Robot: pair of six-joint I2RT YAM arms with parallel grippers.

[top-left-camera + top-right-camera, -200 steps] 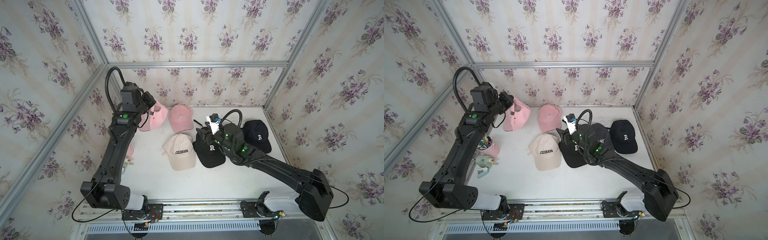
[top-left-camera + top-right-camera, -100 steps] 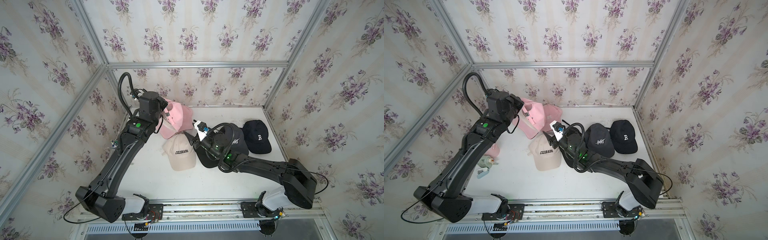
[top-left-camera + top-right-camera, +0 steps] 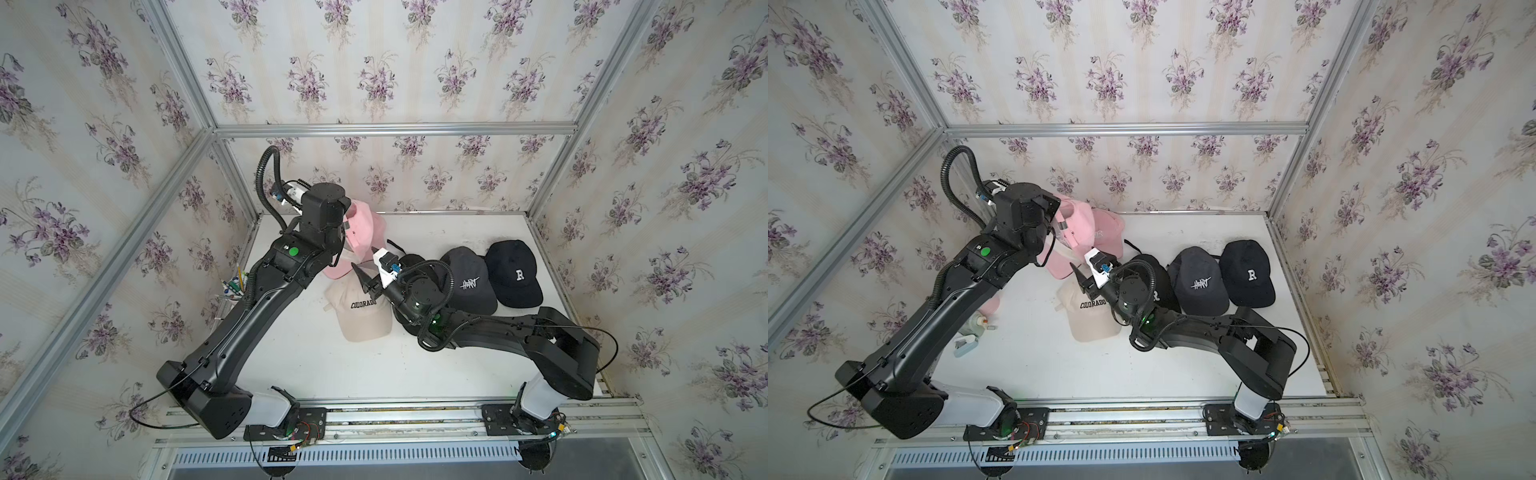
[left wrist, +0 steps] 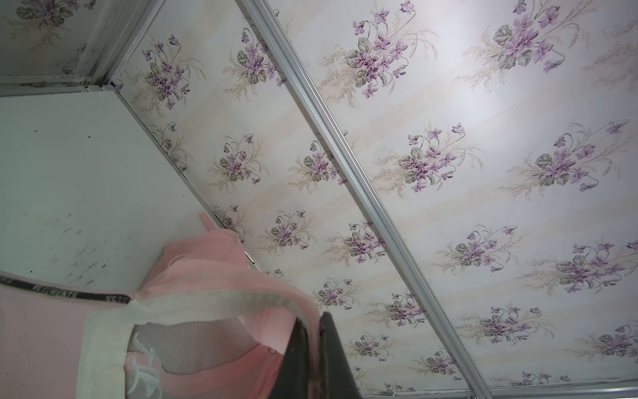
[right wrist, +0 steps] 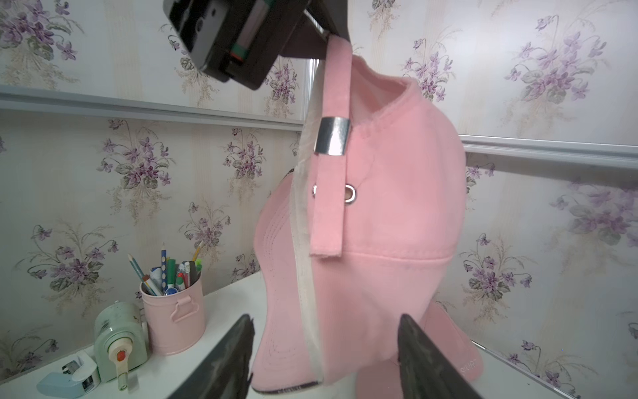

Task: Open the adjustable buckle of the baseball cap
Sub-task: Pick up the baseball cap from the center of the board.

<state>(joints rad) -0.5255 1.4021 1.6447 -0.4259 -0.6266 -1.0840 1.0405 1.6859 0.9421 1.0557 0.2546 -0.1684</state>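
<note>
While dangling by its back strap from the left claw [image 3: 344, 226], held clear of the white counter [image 3: 332, 365] in both top views: a soft pink cotton baseball cap [image 3: 363, 232], just above a beige "COLORADO" cap [image 3: 361, 311] and near dark caps [image 3: 469, 278] lying in a row. Angled up toward it from just below, the right claw [image 3: 362, 277], touching nothing.

From the left wrist: claw [image 4: 316, 345] pinched together on the pink band at the cap's back, pale sweatband curling beside it.

From the right wrist: hanging close ahead, back showing, with a silver metal slide buckle [image 5: 332, 135] threaded on the pink strap [image 5: 328, 214], loose tail pointing down, not yet undone. Right claw [image 5: 328, 355] spread apart, framing the cap's lower edge in this view, gripping nothing.

Judged as the presenting step, opening itself not begun. Next, probably: raising the parted claw to the buckle, closing on its plate or the strap tail, then pulling against the left grip without tugging the strap free.
</note>
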